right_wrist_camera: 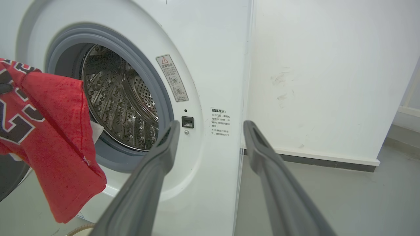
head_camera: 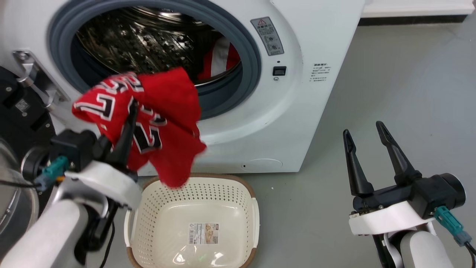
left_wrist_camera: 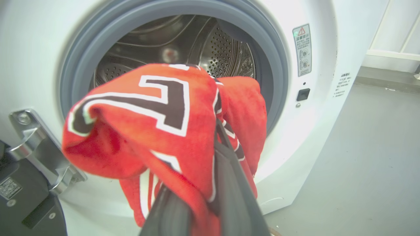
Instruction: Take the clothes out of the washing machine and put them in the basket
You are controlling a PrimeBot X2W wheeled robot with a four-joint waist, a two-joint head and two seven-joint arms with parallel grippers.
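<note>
The left tool (head_camera: 130, 113) is closed on the jersey (head_camera: 167, 96), a red garment with black, white-edged numerals; one dark finger (left_wrist_camera: 229, 164) shows along the fabric, the other is covered by it. The jersey hangs bunched from the tool, outside the drum (head_camera: 148, 41), in front of the lower left part of the porthole of the washer (head_camera: 297, 93); its lowest fold hangs over the back rim of the basket (head_camera: 223, 178) (contact with the rim cannot be judged). The basket stands on the floor (head_camera: 390, 93) just in front of the washer, below the porthole; a paper label (head_camera: 203, 233) lies on its base, with no garment inside. A second garment (head_camera: 219, 57), red with a broad white stripe, lies in the drum at its right side, behind the grey seal. The washer door is swung open to the left; its metal hinge (head_camera: 33, 74) is exposed beside the porthole. The right tool (head_camera: 363, 128) is open wide and holds nothing; it hangs above the floor to the right of the basket, well apart from it, with its fingers (right_wrist_camera: 157, 164) pointed at the washer's front right edge.
</note>
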